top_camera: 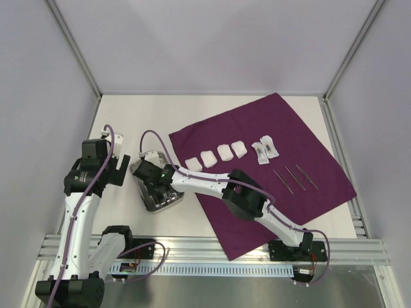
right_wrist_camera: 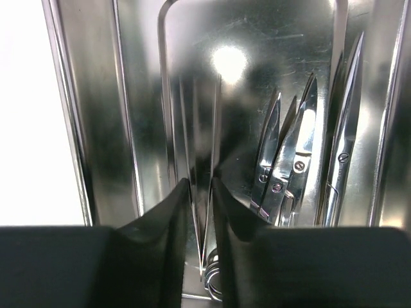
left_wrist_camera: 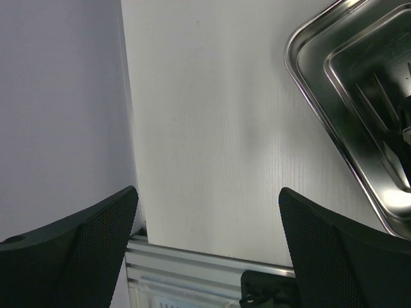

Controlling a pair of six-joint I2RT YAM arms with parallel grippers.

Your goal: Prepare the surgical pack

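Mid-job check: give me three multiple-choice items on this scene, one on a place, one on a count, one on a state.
1. The steel tray sits: A on the purple cloth; B on the bare table left of it; C on the rail.
2. Slim instruments lying on the cloth: A one; B three; C five.
3. The left gripper is: A open, empty; B shut, empty; C shut on the tray.
Key: 1 B, the tray is off the cloth; 2 B, three lie side by side; 3 A, its fingers stand wide apart over the table.
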